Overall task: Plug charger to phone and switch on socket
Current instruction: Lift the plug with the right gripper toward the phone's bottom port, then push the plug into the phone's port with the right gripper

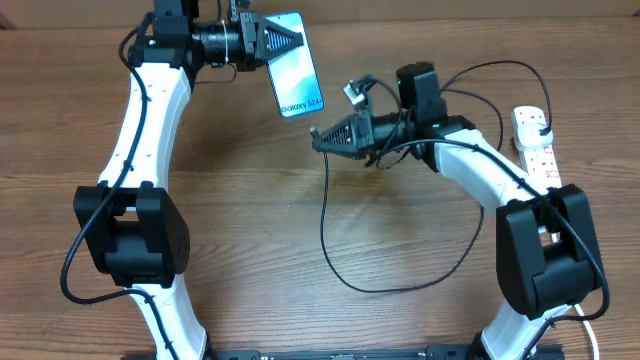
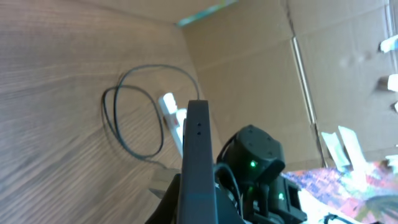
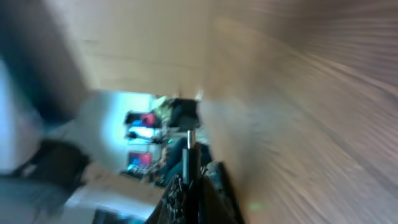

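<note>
My left gripper (image 1: pixel 288 40) is shut on the phone (image 1: pixel 297 65) and holds it above the table's far side, with the blue screen facing up. In the left wrist view the phone (image 2: pixel 198 155) shows edge-on as a dark slab between the jaws. My right gripper (image 1: pixel 319 136), just below and right of the phone, is shut on the charger's connector end (image 3: pixel 189 152), and the tip pokes out past the fingers. The charger's thin black cable (image 1: pixel 326 240) loops down over the table and back towards the socket (image 1: pixel 537 145), a white strip at the right edge.
The table is brown wood. Cardboard walls (image 2: pixel 261 68) stand behind it. The cable loop (image 2: pixel 134 118) lies on the table between the two arms. The right wrist view is blurred.
</note>
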`<action>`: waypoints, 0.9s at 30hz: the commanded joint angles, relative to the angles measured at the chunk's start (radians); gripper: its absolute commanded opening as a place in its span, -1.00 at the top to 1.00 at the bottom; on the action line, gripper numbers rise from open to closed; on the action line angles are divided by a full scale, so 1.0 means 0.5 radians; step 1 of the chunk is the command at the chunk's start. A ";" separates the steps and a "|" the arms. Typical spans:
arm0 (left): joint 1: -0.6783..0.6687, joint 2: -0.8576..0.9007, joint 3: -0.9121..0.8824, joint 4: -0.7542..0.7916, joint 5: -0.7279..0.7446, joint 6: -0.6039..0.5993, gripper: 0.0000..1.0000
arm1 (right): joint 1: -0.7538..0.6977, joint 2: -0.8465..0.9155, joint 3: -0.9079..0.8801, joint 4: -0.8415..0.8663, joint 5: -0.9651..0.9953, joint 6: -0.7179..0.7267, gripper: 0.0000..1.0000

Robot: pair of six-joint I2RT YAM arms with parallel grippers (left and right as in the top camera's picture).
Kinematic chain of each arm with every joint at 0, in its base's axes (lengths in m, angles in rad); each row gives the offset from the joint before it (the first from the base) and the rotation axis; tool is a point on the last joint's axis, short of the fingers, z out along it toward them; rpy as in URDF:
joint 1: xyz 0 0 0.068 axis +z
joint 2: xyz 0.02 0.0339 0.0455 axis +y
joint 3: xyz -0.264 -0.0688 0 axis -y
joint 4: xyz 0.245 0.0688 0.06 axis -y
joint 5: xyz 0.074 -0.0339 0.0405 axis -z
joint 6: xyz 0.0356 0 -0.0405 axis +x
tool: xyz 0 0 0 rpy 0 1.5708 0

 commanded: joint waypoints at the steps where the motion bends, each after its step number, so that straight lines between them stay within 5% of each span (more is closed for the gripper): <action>1: 0.020 -0.056 0.008 0.290 0.085 -0.429 0.92 | -0.023 -0.044 0.035 0.238 -0.263 0.264 0.93; 9: 0.024 -0.056 0.008 1.027 0.056 -1.046 0.92 | -0.027 -0.044 0.035 1.292 -0.233 1.048 0.92; 16: 0.034 -0.056 0.008 1.521 -0.015 -1.542 0.92 | -0.035 -0.044 0.035 1.832 0.027 1.588 0.92; 27: 0.037 -0.056 0.008 1.579 -0.012 -1.700 0.92 | -0.036 -0.044 0.035 2.328 0.285 1.930 0.92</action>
